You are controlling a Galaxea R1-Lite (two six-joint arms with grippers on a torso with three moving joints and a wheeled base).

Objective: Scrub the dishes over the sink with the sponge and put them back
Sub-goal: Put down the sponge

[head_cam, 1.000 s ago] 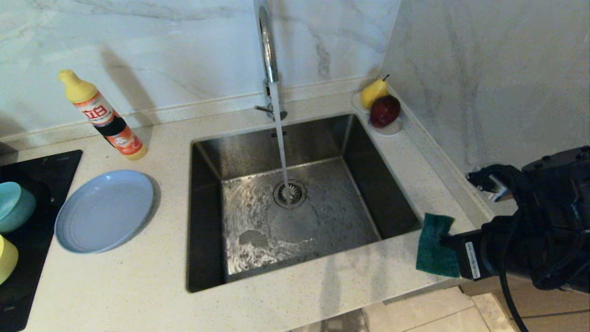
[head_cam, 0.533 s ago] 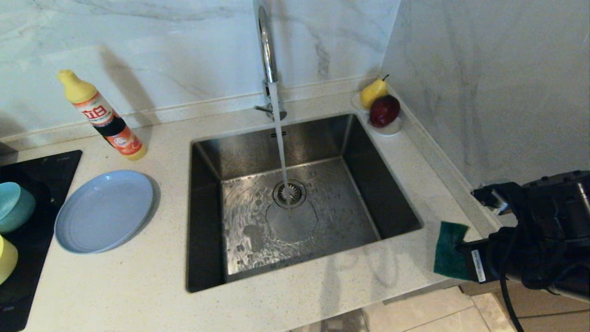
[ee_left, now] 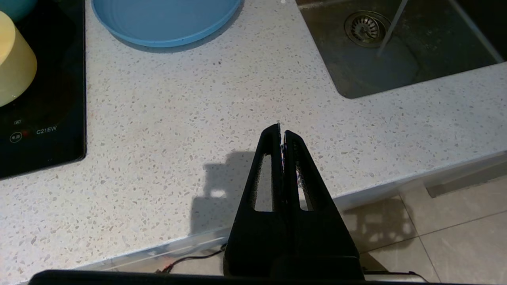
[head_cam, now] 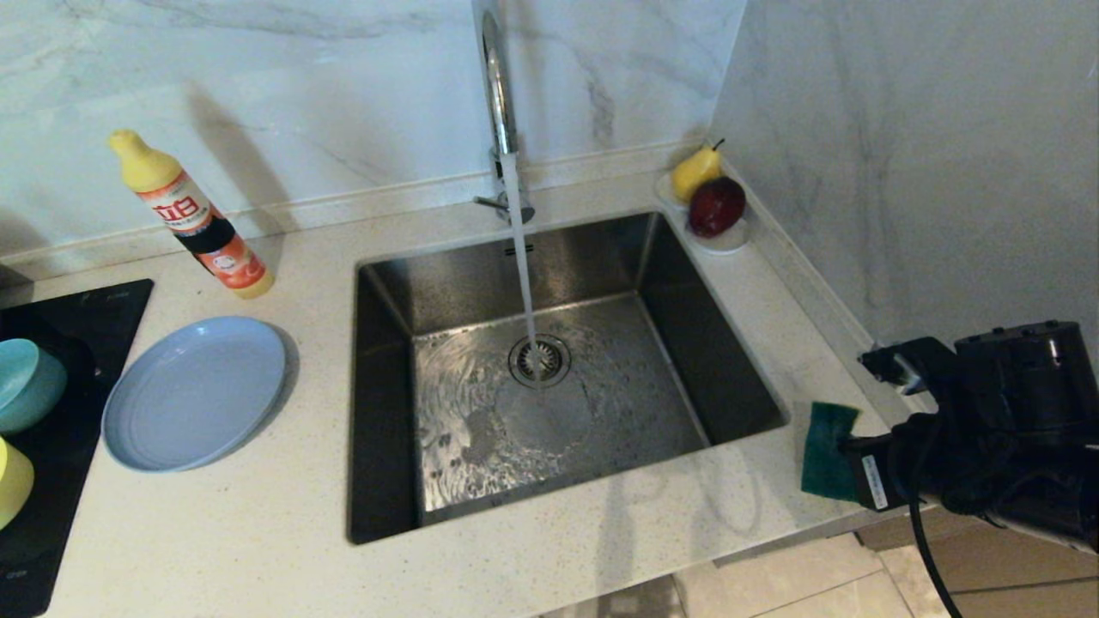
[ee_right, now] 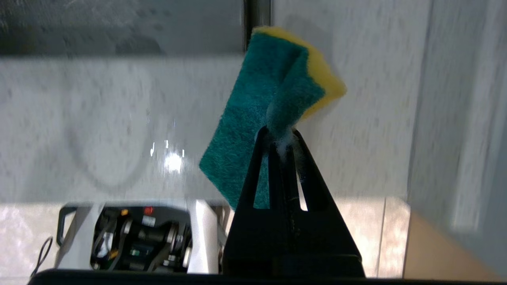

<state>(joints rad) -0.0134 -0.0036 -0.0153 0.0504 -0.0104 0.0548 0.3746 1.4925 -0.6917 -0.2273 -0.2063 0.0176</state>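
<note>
Soft green-and-yellow sponge (ee_right: pixel 273 99) pinched, seemingly crumpled, in right gripper (ee_right: pixel 282 136) beside steel sink (head_cam: pixel 730 378); left gripper (ee_left: pixel 280 132) clenched.

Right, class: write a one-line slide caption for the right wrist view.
Right gripper shut on a folded green-and-yellow sponge, soapy at the pinch, above the pale speckled countertop.

The teal-blue bowl (head_cam: pixel 26 384) and the yellow bowl (head_cam: pixel 13 481) are cut by the head view's left edge — only part of each shows. The tap (head_cam: pixel 496 81) runs out past the top edge. The right gripper's body covers the near right end of the sponge (head_cam: pixel 826 451) — the counter behind it is blurred in the right wrist view.
</note>
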